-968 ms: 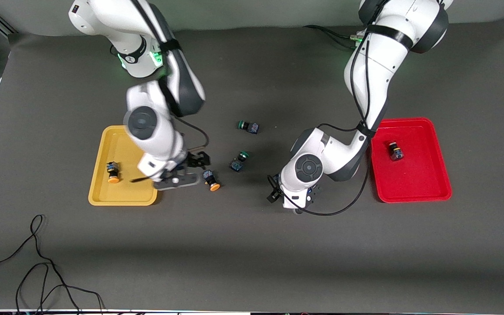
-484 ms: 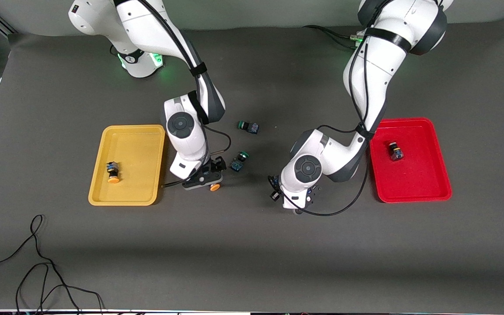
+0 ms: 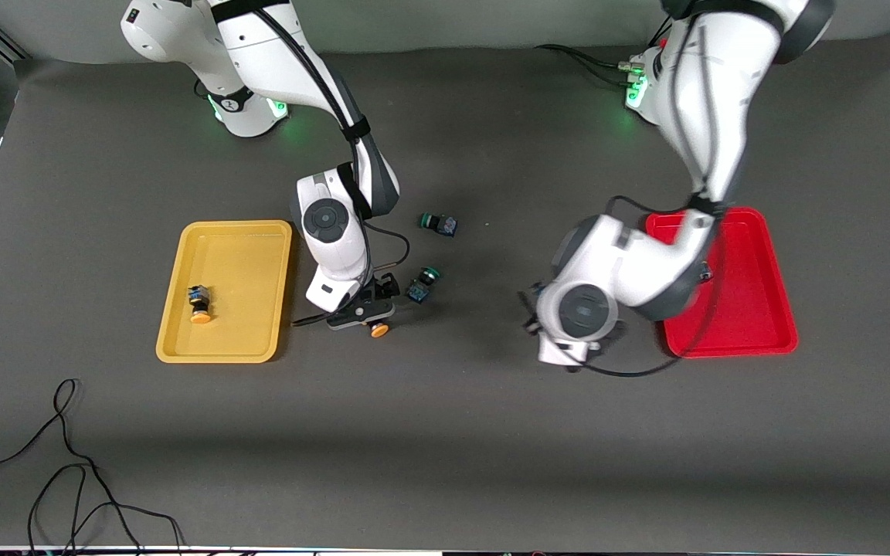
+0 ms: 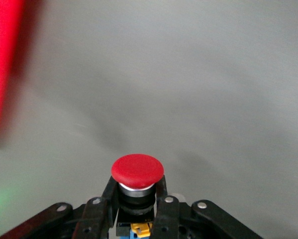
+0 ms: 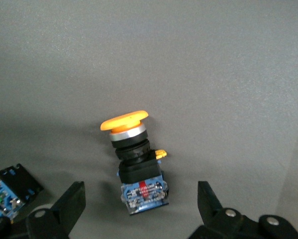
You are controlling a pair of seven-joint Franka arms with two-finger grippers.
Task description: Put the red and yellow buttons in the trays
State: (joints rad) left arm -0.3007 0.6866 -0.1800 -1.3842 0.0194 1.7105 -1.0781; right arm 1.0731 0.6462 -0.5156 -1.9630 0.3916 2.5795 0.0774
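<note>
My left gripper (image 4: 137,191) is shut on a red button (image 4: 137,172), cap pointing away from the wrist. In the front view this gripper (image 3: 566,357) hangs over the bare table beside the red tray (image 3: 754,309); the held button is hidden there. A blurred edge of the red tray (image 4: 4,64) shows in the left wrist view. My right gripper (image 5: 141,196) is open around a yellow button (image 5: 134,159) lying on the table, one finger on each side, not touching it. In the front view this gripper (image 3: 364,309) sits by that button (image 3: 378,330). The yellow tray (image 3: 236,247) holds another yellow button (image 3: 199,303).
Two green-capped buttons lie on the table, one (image 3: 422,284) just beside my right gripper and also in its wrist view (image 5: 7,191), one (image 3: 439,224) farther from the front camera. My left arm covers part of the red tray. A black cable (image 3: 66,463) lies near the front edge.
My right gripper moved from the yellow tray's edge to the yellow button and settled around it. My left arm swung toward the red tray, carrying its gripper that way.
</note>
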